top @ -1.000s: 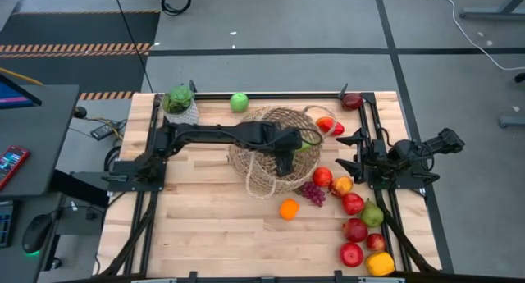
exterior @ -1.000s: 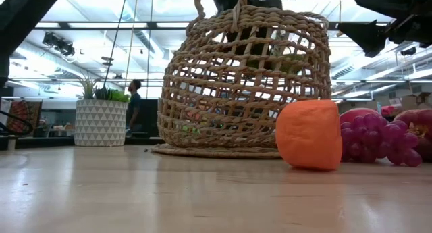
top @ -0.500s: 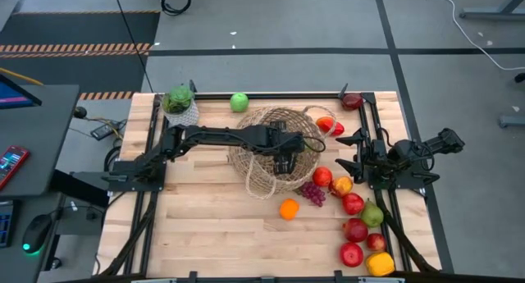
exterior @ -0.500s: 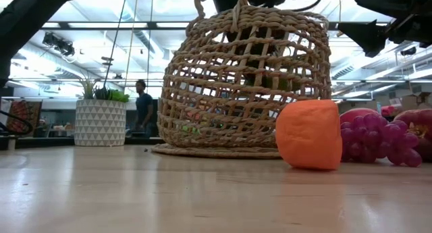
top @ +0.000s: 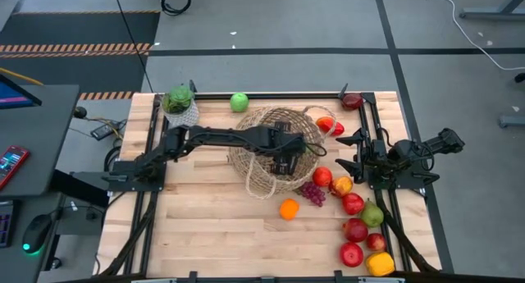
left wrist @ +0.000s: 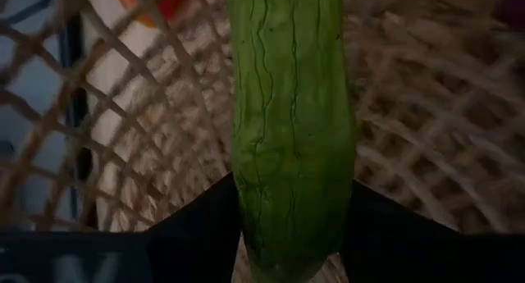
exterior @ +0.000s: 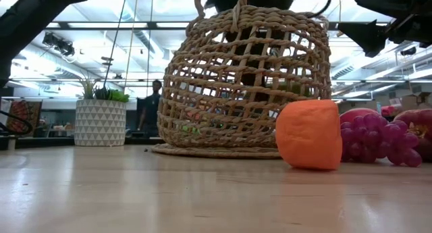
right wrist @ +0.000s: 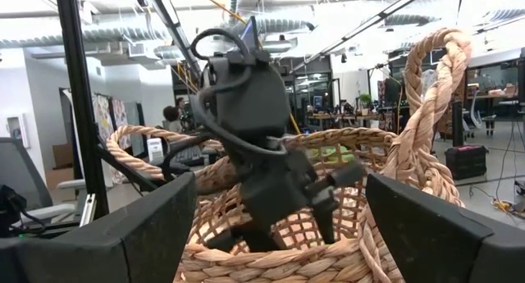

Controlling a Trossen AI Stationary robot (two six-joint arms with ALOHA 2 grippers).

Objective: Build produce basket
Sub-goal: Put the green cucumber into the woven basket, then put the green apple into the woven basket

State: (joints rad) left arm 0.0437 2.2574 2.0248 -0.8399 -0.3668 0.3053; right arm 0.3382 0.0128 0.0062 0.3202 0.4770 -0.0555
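We found the left gripper [left wrist: 291, 262] inside the basket [top: 275, 152], fingers clamped on the cucumber [left wrist: 291, 127]. The right gripper [top: 358, 156] waited open near the apples [top: 353, 203] on the wooden table [top: 205, 225].

Both arms are showing matte black, boxy jointed links; the left arm [right wrist: 250, 127] is wearing a looping black cable at its wrist.
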